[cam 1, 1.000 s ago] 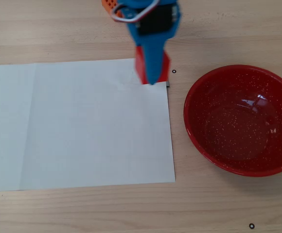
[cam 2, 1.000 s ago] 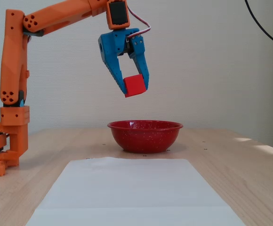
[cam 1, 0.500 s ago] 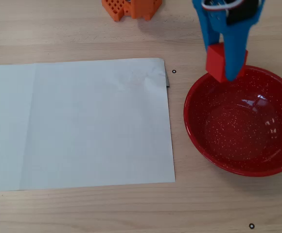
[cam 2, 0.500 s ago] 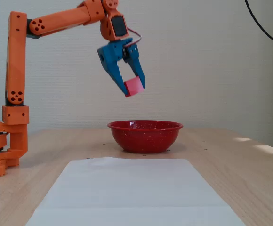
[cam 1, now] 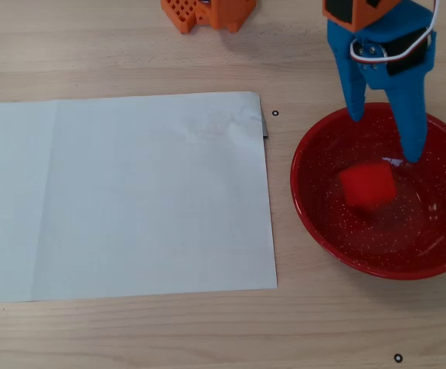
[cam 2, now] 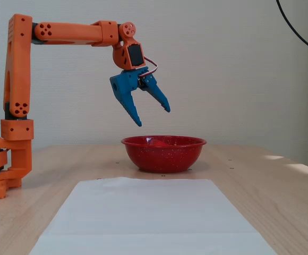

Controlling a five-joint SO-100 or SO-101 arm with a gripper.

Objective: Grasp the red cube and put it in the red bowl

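The red cube [cam 1: 367,185] is inside the red bowl [cam 1: 315,207], slightly blurred, near its middle in the overhead view. In the fixed view only a sliver of the red cube [cam 2: 156,142] shows above the rim of the red bowl [cam 2: 163,156]. My blue gripper [cam 1: 384,140] hangs open above the bowl's far rim, holding nothing. Seen from the fixed view, the gripper [cam 2: 154,117] has its fingers spread wide, well above the bowl.
A large white paper sheet [cam 1: 123,196] covers the wooden table left of the bowl. The arm's orange base [cam 1: 208,11] stands at the top edge of the overhead view, and at far left as the orange base [cam 2: 5,170] in the fixed view.
The gripper moved over the bowl, lowered a little and opened. The red cube left the fingers and now lies in the bowl.
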